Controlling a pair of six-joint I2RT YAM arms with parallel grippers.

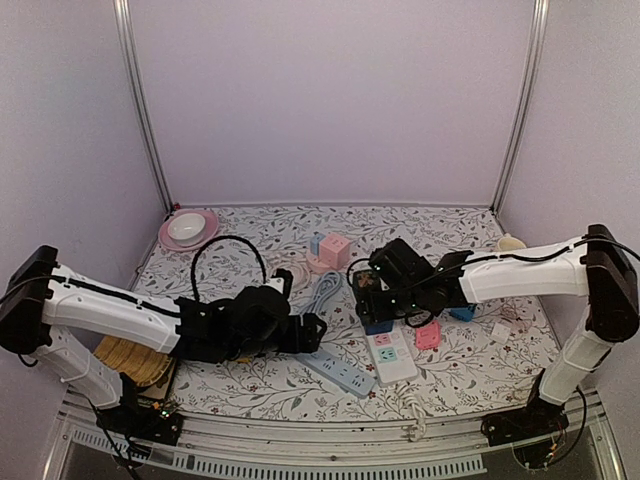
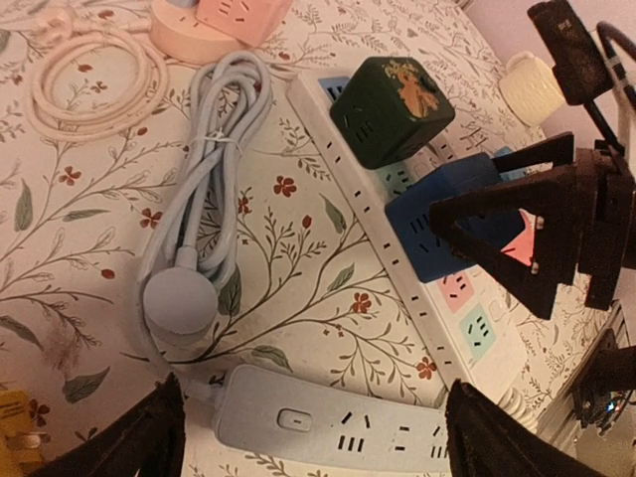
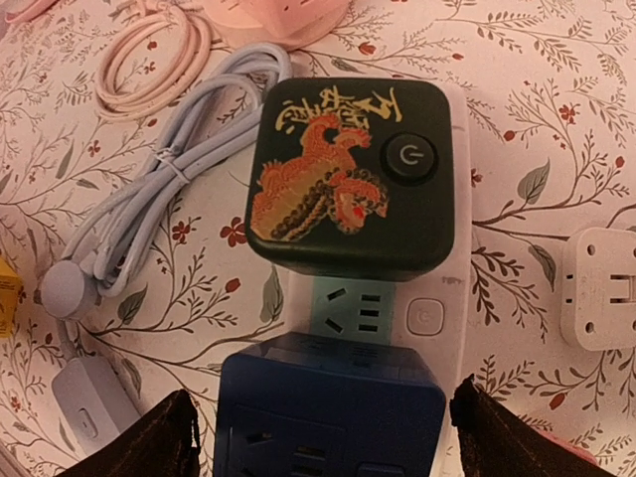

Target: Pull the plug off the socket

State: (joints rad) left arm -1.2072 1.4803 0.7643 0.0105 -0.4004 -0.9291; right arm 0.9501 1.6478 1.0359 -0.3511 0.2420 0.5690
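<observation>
The blue cube plug [image 3: 328, 407] sat at the bottom centre of my right wrist view, on the white power strip [image 3: 437, 318], just below the dragon-printed cube [image 3: 348, 179]. I judged it to be a rigid, light plastic block with smooth, rather slippery sides. Its pins looked likely to hold tightly enough that the strip could lift with it. Its flat opposite faces seemed the place to squeeze. My right gripper [image 3: 323, 397] reached in from the right of the top view and hung over the plug, jaws wide, a finger on either side. My left gripper [image 2: 316, 393], also wide and empty, hovered low over the grey-blue strip [image 2: 328, 427].
</observation>
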